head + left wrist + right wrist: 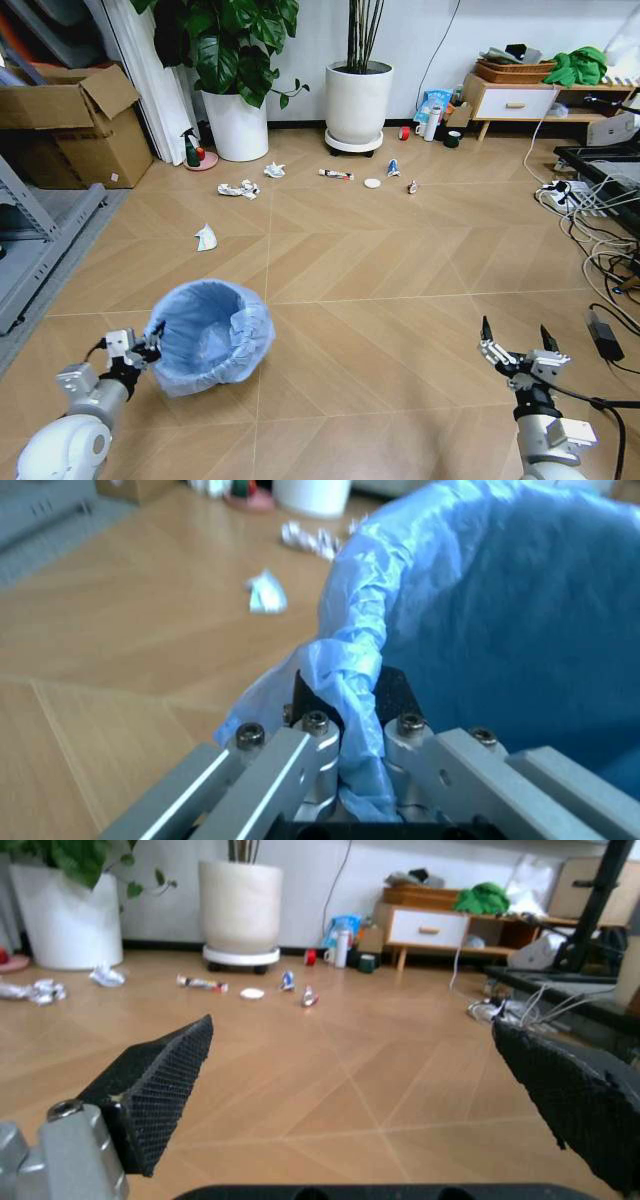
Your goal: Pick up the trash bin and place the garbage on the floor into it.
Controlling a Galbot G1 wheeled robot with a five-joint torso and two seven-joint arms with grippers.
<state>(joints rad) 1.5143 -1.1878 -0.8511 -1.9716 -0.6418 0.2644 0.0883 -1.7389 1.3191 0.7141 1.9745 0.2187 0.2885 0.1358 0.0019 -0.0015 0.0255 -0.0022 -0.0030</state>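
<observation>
The trash bin (208,335), lined with a crinkled light-blue bag, is at the lower left, held by its rim. My left gripper (150,347) is shut on that rim; in the left wrist view its fingers (315,705) pinch the bag edge of the trash bin (500,615). My right gripper (517,343) stands open at the lower right with nothing in it, its fingers (165,1080) wide apart. Garbage lies on the floor (400,270) farther off: a paper wad (206,238), crumpled wads (238,189), another wad (274,170), a flat tube (336,174), a white disc (372,183), a blue-white packet (394,168) and a red wrapper (412,186).
Two big white plant pots (357,100) stand against the far wall, with a green spray bottle (190,150) beside the left one. Cardboard boxes (85,130) sit at the left. Cables and a power strip (565,195) run along the right. A low cabinet (515,100) stands at the back right.
</observation>
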